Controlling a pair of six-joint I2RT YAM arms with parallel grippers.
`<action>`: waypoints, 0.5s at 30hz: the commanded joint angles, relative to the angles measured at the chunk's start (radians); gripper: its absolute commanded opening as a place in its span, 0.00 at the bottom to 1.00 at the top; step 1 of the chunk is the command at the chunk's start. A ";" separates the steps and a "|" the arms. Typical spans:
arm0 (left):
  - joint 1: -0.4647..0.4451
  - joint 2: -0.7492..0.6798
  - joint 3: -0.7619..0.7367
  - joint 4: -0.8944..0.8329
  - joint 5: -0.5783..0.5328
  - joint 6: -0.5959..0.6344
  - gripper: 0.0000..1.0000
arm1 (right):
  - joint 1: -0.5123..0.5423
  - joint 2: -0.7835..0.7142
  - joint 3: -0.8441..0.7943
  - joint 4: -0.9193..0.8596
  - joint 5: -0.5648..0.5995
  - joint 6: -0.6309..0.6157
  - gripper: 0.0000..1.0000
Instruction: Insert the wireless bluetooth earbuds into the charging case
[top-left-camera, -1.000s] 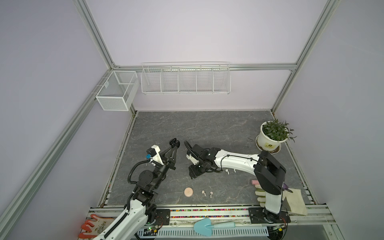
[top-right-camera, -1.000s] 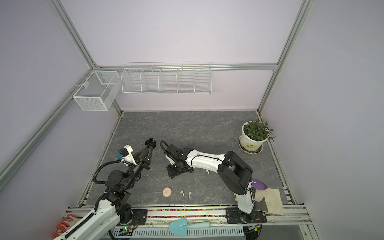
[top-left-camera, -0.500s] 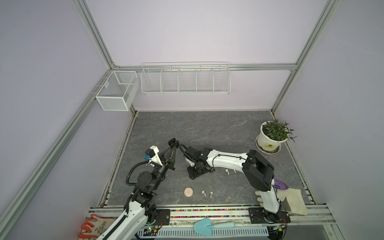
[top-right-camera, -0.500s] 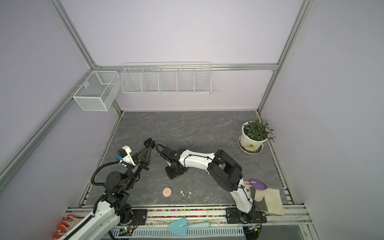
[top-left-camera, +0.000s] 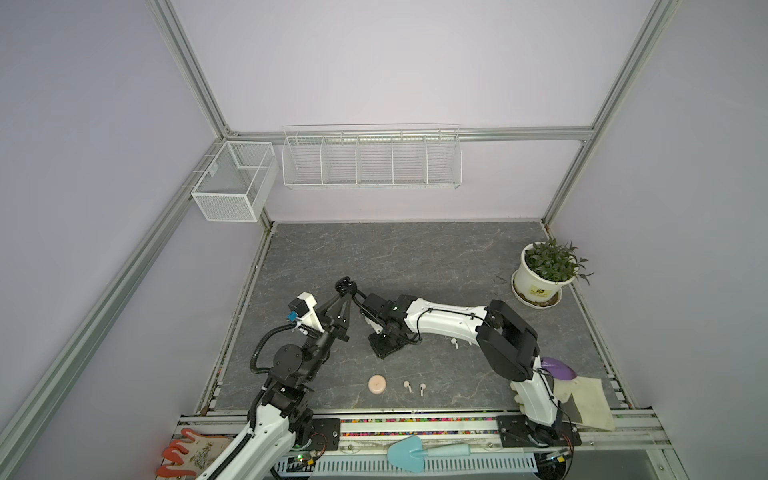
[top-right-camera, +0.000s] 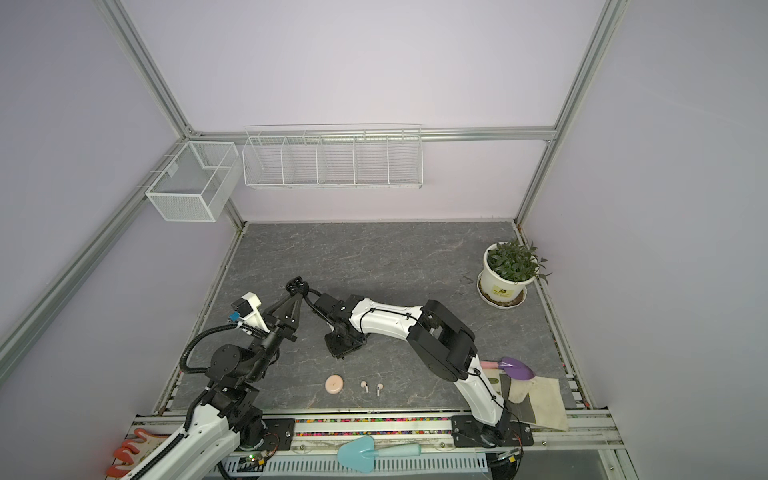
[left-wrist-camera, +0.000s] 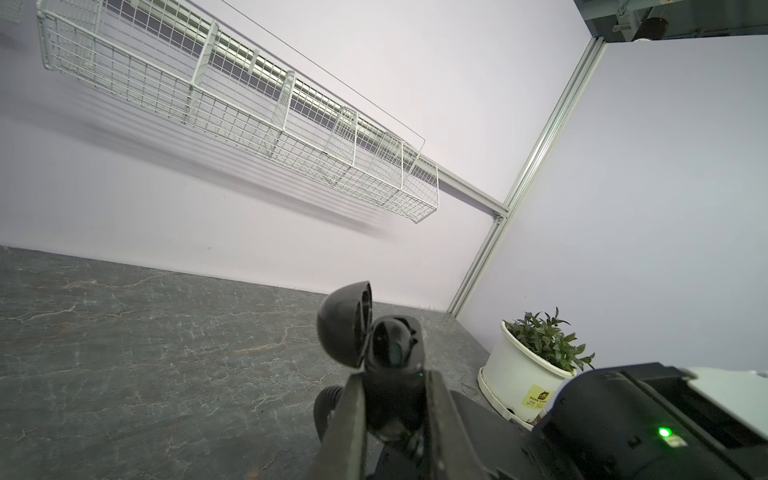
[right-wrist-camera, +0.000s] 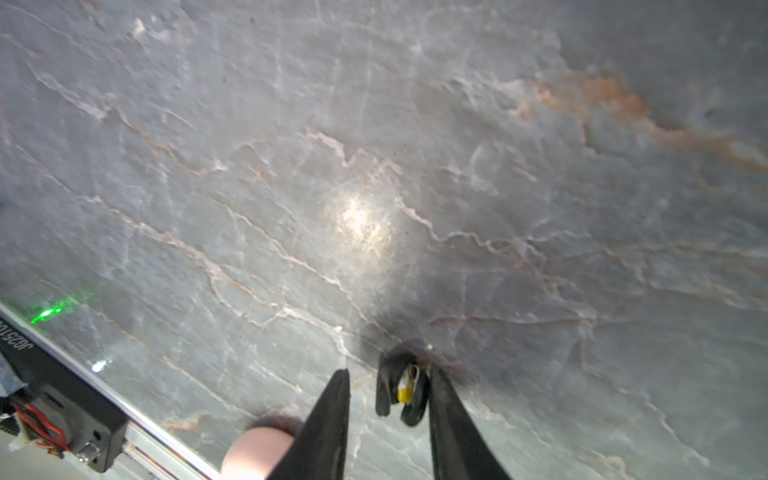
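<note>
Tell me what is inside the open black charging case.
In the left wrist view, the charging case shows a dark glossy cavity beside its raised lid. Whether anything sits inside cannot be seen, because it is too dark.

One earbud (right-wrist-camera: 405, 384) is between the fingers (right-wrist-camera: 328, 415) of the right gripper (right-wrist-camera: 388, 370), close to one finger. Before this gripper lie a second case (top-left-camera: 377, 384) and, at its right, two earbuds (top-left-camera: 407, 386). Two more earbuds lie right of the gripper, beside its arm (top-left-camera: 449, 320), one mostly hidden by it. Behind and left, the left gripper (left-wrist-camera: 395, 376) holds the charging case (top-left-camera: 345, 286) above the table (top-left-camera: 415, 257). Far right and behind stands a plant pot (top-left-camera: 536, 286).
</note>
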 joint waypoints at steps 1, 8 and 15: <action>0.004 -0.015 -0.008 -0.009 -0.012 -0.003 0.00 | 0.007 0.023 0.023 -0.050 0.019 -0.003 0.31; 0.004 -0.029 -0.011 -0.019 -0.012 -0.003 0.00 | 0.008 0.038 0.036 -0.061 0.020 -0.007 0.27; 0.004 -0.037 -0.014 -0.022 -0.014 -0.003 0.00 | 0.008 0.042 0.041 -0.066 0.024 -0.013 0.24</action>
